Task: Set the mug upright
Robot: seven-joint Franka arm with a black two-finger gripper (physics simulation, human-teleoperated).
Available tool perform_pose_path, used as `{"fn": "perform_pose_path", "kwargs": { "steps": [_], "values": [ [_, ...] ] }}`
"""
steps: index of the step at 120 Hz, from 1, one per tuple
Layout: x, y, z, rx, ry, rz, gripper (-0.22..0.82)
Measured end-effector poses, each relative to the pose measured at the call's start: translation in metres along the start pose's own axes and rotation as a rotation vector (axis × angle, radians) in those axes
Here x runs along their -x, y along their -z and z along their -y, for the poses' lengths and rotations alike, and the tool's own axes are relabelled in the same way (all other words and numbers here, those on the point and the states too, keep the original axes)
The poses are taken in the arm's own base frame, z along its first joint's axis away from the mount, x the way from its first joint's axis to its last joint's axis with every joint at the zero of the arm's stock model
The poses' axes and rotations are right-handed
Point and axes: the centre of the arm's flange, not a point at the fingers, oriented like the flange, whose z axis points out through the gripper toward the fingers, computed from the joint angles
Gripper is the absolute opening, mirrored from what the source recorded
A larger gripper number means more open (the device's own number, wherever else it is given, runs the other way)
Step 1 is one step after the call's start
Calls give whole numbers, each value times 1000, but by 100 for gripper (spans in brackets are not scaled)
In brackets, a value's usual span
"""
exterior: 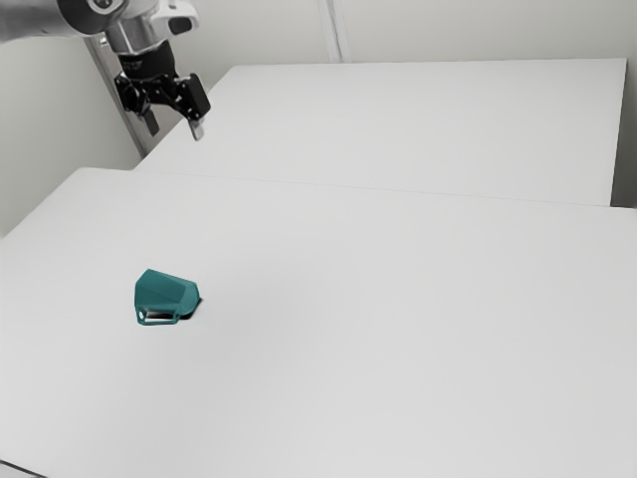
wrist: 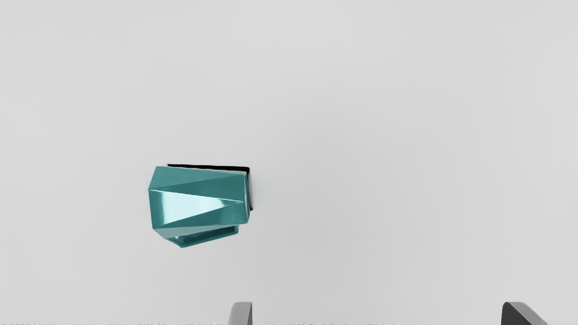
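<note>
The mug [exterior: 166, 293] lies on its side on the table [exterior: 398, 329], in from the corner at the exterior view's upper left, its flat facets and handle [wrist: 210, 238] probably stopping any roll. The claw [exterior: 174, 127] hangs high, empty, spread wide, likely for clearance.

Exterior view: arm's [exterior: 45, 22] side, farther back, angled down over the surface [exterior: 398, 329]
Wrist view: at the gripper [exterior: 174, 127], nearer, facing down
Both: mug [wrist: 194, 205], nearby surface
</note>
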Motion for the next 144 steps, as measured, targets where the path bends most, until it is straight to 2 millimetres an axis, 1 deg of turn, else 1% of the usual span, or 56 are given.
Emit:
{"fn": "perform_pose_path", "kwargs": {
  "steps": [18, 26, 38, 49, 56, 62, 71, 81, 100, 110, 118, 128, 144],
  "values": [
    [-5, -12, 6, 4, -9, 30, 60],
    [-11, -24, 25, 8, 16, 50, 60],
    [-12, -35, 52, 23, 59, 67, 60],
    [-13, -43, 62, 38, 72, 80, 60],
    [-12, -47, 73, 47, 89, 87, 60],
    [-12, -56, 82, 60, 105, 102, 60],
    [-10, -70, 103, 93, 145, 124, 60],
    [-6, -85, 121, 134, 182, 145, 60],
    [0, -104, 147, 193, 233, 169, 60],
    [6, -127, 163, 234, 261, 203, 60],
    [10, -136, 173, 259, 276, 213, 60],
    [14, -146, 181, 284, 280, 222, 60],
    [24, -172, 203, 344, 305, 248, 60]
  ]
}}
